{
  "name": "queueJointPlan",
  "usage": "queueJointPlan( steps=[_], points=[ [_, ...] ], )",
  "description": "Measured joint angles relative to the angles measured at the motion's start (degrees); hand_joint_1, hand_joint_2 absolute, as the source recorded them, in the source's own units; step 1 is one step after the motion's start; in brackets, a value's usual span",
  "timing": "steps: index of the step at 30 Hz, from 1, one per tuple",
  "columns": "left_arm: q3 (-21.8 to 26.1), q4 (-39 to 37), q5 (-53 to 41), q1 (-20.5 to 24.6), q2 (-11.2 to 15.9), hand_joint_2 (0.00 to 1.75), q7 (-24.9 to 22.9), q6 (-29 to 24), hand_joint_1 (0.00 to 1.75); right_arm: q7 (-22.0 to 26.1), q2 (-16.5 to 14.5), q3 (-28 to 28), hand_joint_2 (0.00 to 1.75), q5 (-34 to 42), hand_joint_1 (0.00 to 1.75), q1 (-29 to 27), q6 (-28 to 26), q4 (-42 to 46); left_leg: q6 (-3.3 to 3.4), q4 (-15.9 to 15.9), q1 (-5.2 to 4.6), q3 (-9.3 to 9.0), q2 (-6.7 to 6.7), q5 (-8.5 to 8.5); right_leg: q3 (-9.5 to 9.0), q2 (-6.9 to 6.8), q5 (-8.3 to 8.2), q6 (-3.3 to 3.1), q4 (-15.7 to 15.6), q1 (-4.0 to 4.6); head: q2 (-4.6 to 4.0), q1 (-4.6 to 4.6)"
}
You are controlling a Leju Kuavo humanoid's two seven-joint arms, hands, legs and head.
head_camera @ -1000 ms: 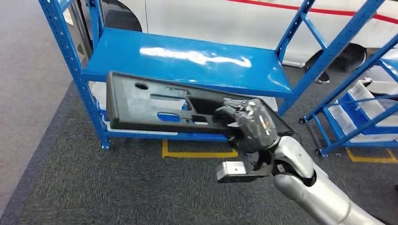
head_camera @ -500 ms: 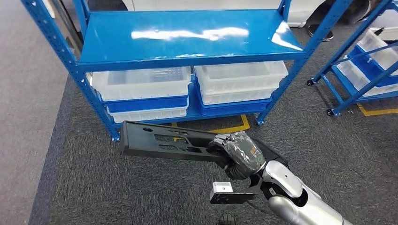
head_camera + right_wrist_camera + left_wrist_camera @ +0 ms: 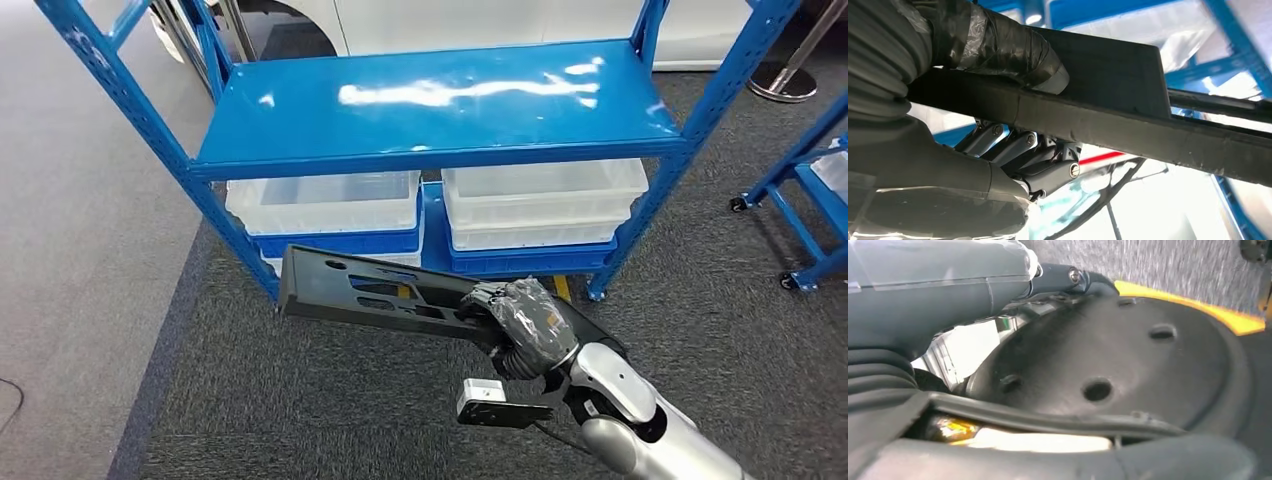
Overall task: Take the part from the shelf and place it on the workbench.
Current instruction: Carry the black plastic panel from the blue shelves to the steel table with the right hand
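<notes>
While the right robot hand (image 3: pixel 522 325) grips the part (image 3: pixel 385 296) by its end at about 4 o'clock from the panel's middle, the part hangs over the carpet (image 3: pixel 300 420), apart from the blue shelf (image 3: pixel 430 105). The right wrist view shows the thumb (image 3: pixel 1013 50) pressing on one face and the dark fingers (image 3: pixel 1048 162) curled under the other, so the part is pinched between them. For the left robot hand (image 3: pixel 938 285), the left wrist view sits too close to say whether its fingers are spread or closed.

Judged from this, the taking is done: the upper shelf board is bare and the part is off it. The carrying and the setting down on the bench are left.

The part is a long, flat, matt black panel, probably moulded plastic, with cut-outs and a round hole near its far end. The shelf is glossy painted steel with perforated posts. Clear plastic bins (image 3: pixel 325 200) sit on its lower level at 12 o'clock from the part. The carpet is coarse and grey.
</notes>
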State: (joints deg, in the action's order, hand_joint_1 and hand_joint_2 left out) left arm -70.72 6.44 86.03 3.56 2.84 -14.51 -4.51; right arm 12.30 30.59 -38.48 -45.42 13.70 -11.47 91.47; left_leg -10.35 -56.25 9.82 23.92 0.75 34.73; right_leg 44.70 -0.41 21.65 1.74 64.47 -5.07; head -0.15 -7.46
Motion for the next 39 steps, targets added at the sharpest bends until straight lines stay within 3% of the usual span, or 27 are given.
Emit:
queueJointPlan(
  steps=[3, 4, 6, 8, 9, 10, 11, 13, 15, 16, 18, 19, 20, 21, 23, 24, 25, 26, 27, 28, 29, 31, 32, 33, 34, 35, 39],
  points=[
    [-0.28, -0.10, 0.00, 0.03, 0.19, 1.75, 0.02, 0.28, 0.00, -0.45, -0.61, 0.02, 1.75, 0.11, 1.75, -0.11, 0.11, -0.37, 4.56, -13.12, -4.12, 4.94, -0.72, 7.74, -0.67, -0.36, -2.68, -2.74, -3.43, 3.20, 0.00, -0.11],
    [-0.37, -0.10, 0.00, 0.00, 0.16, 1.75, 0.03, 0.38, 0.00, -0.55, -0.84, 0.01, 1.75, 0.19, 1.75, -0.19, 0.17, -0.66, 6.21, -15.32, -5.77, 5.42, -0.71, 8.83, -0.61, -0.35, -3.86, -3.54, -4.52, 4.57, 0.00, -0.11],
    [-0.57, -0.10, 0.00, -0.07, 0.03, 1.75, 0.01, 0.49, 0.00, -0.55, -1.22, 0.01, 1.75, 0.33, 1.75, -0.36, 0.18, -1.19, 10.50, -12.29, -9.16, 2.11, -0.70, 7.78, -0.37, -0.19, -6.45, -5.08, -6.45, 7.45, 0.00, -0.09],
    [-0.74, -0.22, -0.01, 0.15, 0.28, 1.75, -0.04, 0.46, 0.00, -0.48, -1.58, 0.00, 1.75, 0.47, 1.75, -0.39, 0.13, -1.55, 16.21, -4.11, -12.50, -3.68, -0.83, 5.57, 0.16, -0.12, -9.02, -6.60, -7.56, 9.60, 0.01, 0.45],
    [-0.78, -0.22, -0.01, 0.40, 0.36, 1.75, -0.14, 0.43, 0.00, -0.38, -1.69, 0.08, 1.75, 0.51, 1.75, -0.35, 0.06, -1.57, 18.21, -1.14, -13.69, -5.41, -0.87, 5.15, 0.35, -0.16, -10.23, -7.08, -7.53, 10.07, -0.04, 1.08],
    [-0.82, -0.29, -0.01, 0.72, 0.65, 1.75, -0.17, 0.31, 0.00, -0.32, -1.83, 0.24, 1.75, 0.54, 1.75, -0.30, 0.00, -1.47, 19.39, 0.41, -14.63, -6.09, -0.95, 5.06, 0.37, -0.21, -11.61, -7.32, -7.63, 9.88, -0.08, 1.59],
    [-0.85, -0.30, -0.01, 0.98, 0.75, 1.75, -0.17, 0.23, 0.00, -0.27, -1.96, 0.50, 1.75, 0.56, 1.75, -0.30, -0.08, -1.26, 19.78, 0.59, -15.18, -5.75, -1.03, 5.15, 0.02, -0.21, -13.07, -7.34, -8.10, 9.26, -0.09, 2.15],
    [-0.88, -0.32, -0.02, 1.29, 0.74, 1.75, -0.03, 0.12, 0.00, -0.18, -1.85, 1.15, 1.75, 0.62, 1.75, -0.18, -0.25, -0.50, 18.92, 1.46, -15.52, -5.25, -1.66, 4.17, -0.76, 0.50, -16.74, -7.11, -11.22, 8.30, -0.10, 1.95],
    [-0.88, -0.43, -0.03, 1.58, 1.03, 1.75, 0.16, 0.18, 0.00, -0.26, -1.74, 1.80, 1.75, 0.66, 1.75, 0.67, -0.40, 1.09, 18.52, 1.93, -14.38, -2.91, -2.29, 0.92, 0.48, 2.48, -17.72, -6.53, -12.42, 8.09, -0.19, 1.70],
    [-0.88, -0.36, -0.04, 1.74, 0.87, 1.75, 0.24, 0.27, 0.00, -0.32, -1.63, 2.37, 1.75, 0.68, 1.75, 1.33, -0.50, 2.25, 18.06, 1.90, -13.43, -0.95, -2.65, -1.44, 2.86, 3.37, -15.97, -5.95, -9.59, 7.87, -0.19, 1.58],
    [-0.90, -0.33, -0.08, 1.86, 0.81, 1.75, 0.43, 0.39, 0.00, -0.39, -1.45, 3.68, 1.75, 0.68, 1.75, 2.11, -0.78, 4.15, 16.47, 1.68, -11.43, 3.42, -3.18, -5.72, 9.01, 3.96, -9.20, -4.10, 1.89, 6.67, -0.16, 1.61],
    [-0.93, -0.29, -0.10, 1.80, 0.55, 1.75, 0.53, 0.42, 0.00, -0.39, -1.36, 4.15, 1.75, 0.65, 1.75, 2.01, -0.90, 4.58, 15.32, 1.49, -10.21, 5.28, -3.40, -7.13, 10.88, 3.52, -5.85, -2.90, 7.33, 5.82, -0.15, 1.63],
    [-0.99, -0.29, -0.11, 1.69, 0.35, 1.75, 0.65, 0.42, 0.00, -0.42, -1.31, 4.32, 1.75, 0.61, 1.75, 1.54, -0.92, 4.65, 14.22, 1.23, -9.00, 6.70, -3.48, -8.11, 10.80, 2.89, -3.26, -1.59, 10.42, 4.87, -0.11, 1.62],
    [-1.05, -0.29, -0.13, 1.59, 0.12, 1.75, 0.73, 0.42, 0.00, -0.48, -1.25, 4.31, 1.75, 0.56, 1.75, 0.89, -0.89, 4.52, 13.03, 0.70, -7.69, 7.85, -3.53, -8.72, 8.62, 2.20, -1.37, -0.12, 10.73, 3.76, -0.08, 1.63],
    [-1.16, -0.33, -0.16, 1.54, 0.04, 1.75, 0.86, 0.42, 0.00, -0.61, -1.08, 4.28, 1.75, 0.51, 1.75, -0.09, -0.79, 4.11, 10.30, -1.66, -5.28, 9.99, -3.52, -8.83, -0.40, 1.12, 2.26, 3.42, 5.33, 0.85, -0.03, 1.67],
    [-1.18, -0.38, -0.20, 1.67, 0.29, 1.75, 0.92, 0.40, 0.00, -0.68, -1.08, 4.27, 1.75, 0.50, 1.75, -0.06, -0.76, 3.93, 8.81, -3.24, -4.44, 10.92, -3.56, -8.41, -4.37, 0.52, 4.61, 4.64, 2.50, -0.14, -0.02, 1.80],
    [-1.19, -0.43, -0.26, 1.85, 0.54, 1.75, 0.96, 0.37, 0.00, -0.70, -1.12, 4.35, 1.75, 0.49, 1.75, 0.09, -0.74, 3.90, 7.52, -4.29, -3.99, 11.30, -3.61, -7.94, -7.08, 0.21, 6.96, 5.01, 0.74, -0.75, -0.01, 1.86],
    [-1.20, -0.47, -0.32, 1.99, 0.78, 1.75, 1.01, 0.34, 0.00, -0.68, -1.18, 4.48, 1.75, 0.47, 1.75, 0.16, -0.79, 3.92, 6.76, -4.78, -3.86, 11.04, -3.68, -7.49, -8.58, 0.16, 9.95, 4.31, 0.18, -1.09, -0.01, 1.95],
    [-1.21, -0.48, -0.38, 2.04, 0.88, 1.75, 1.01, 0.32, 0.00, -0.65, -1.24, 4.58, 1.75, 0.45, 1.75, 0.06, -0.85, 3.97, 6.80, -4.40, -3.97, 10.22, -3.95, -6.94, -9.07, 0.16, 13.44, 3.23, 0.47, -0.91, 0.00, 1.90],
    [-1.23, -0.48, -0.43, 2.00, 0.88, 1.75, 1.01, 0.30, 0.00, -0.62, -1.24, 4.69, 1.75, 0.43, 1.75, -0.28, -0.90, 4.04, 7.78, -3.45, -4.41, 9.00, -4.25, -6.21, -10.10, 0.48, 17.98, 2.41, 0.53, -1.09, 0.00, 1.75],
    [-1.25, -0.48, -0.44, 1.91, 0.99, 1.75, 1.01, 0.28, 0.00, -0.59, -1.24, 4.70, 1.75, 0.42, 1.75, -0.40, -0.92, 4.11, 9.53, -2.67, -5.03, 8.03, -4.62, -5.12, -11.27, 0.61, 22.39, 1.26, 0.34, -1.21, 0.00, 1.67],
    [-1.30, -0.49, -0.44, 2.12, 1.35, 1.75, 0.99, 0.28, 0.00, -0.64, -1.29, 4.83, 1.75, 0.40, 1.75, 0.47, -0.85, 4.91, 15.04, -1.75, -6.66, 6.89, -5.63, -1.61, -12.62, 0.76, 27.21, 0.74, -0.34, -1.24, 0.00, 1.39],
    [-1.32, -0.49, -0.44, 2.36, 1.59, 1.75, 0.98, 0.30, 0.00, -0.63, -1.39, 5.01, 1.75, 0.40, 1.75, 1.42, -0.86, 5.64, 18.31, -1.80, -7.27, 6.76, -6.11, 0.40, -12.74, 0.86, 27.26, 0.35, -0.67, -1.17, 0.00, 1.33],
    [-1.34, -0.49, -0.44, 2.63, 1.88, 1.75, 0.98, 0.31, 0.00, -0.63, -1.58, 5.25, 1.75, 0.39, 1.75, 2.51, -0.87, 6.61, 21.51, -2.03, -7.78, 6.65, -6.62, 2.39, -12.63, 1.01, 27.17, 0.72, -0.81, -1.18, 0.00, 1.24],
    [-1.35, -0.49, -0.44, 2.81, 2.16, 1.75, 1.00, 0.31, 0.00, -0.61, -1.80, 5.46, 1.75, 0.39, 1.75, 3.60, -0.88, 7.57, 23.29, -2.35, -8.08, 6.59, -7.10, 3.73, -12.54, 1.04, 27.26, 0.66, -0.76, -1.13, 0.00, 1.26],
    [-1.36, -0.49, -0.44, 2.90, 2.45, 1.75, 1.00, 0.31, 0.00, -0.59, -2.02, 5.61, 1.75, 0.39, 1.75, 4.56, -0.89, 8.47, 23.58, -2.63, -8.36, 6.59, -7.74, 4.60, -12.52, 1.11, 27.27, 0.62, -0.61, -0.98, 0.00, 1.25],
    [-1.41, -0.49, -0.44, 2.77, 3.30, 1.75, 1.00, 0.31, 0.00, -0.60, -2.57, 5.95, 1.75, 0.39, 1.75, 7.68, -0.88, 11.70, 20.06, -4.26, -8.92, 7.05, -9.83, 7.94, -11.55, 2.35, 27.79, -0.32, 1.83, 0.25, 0.00, 1.26]
  ],
)
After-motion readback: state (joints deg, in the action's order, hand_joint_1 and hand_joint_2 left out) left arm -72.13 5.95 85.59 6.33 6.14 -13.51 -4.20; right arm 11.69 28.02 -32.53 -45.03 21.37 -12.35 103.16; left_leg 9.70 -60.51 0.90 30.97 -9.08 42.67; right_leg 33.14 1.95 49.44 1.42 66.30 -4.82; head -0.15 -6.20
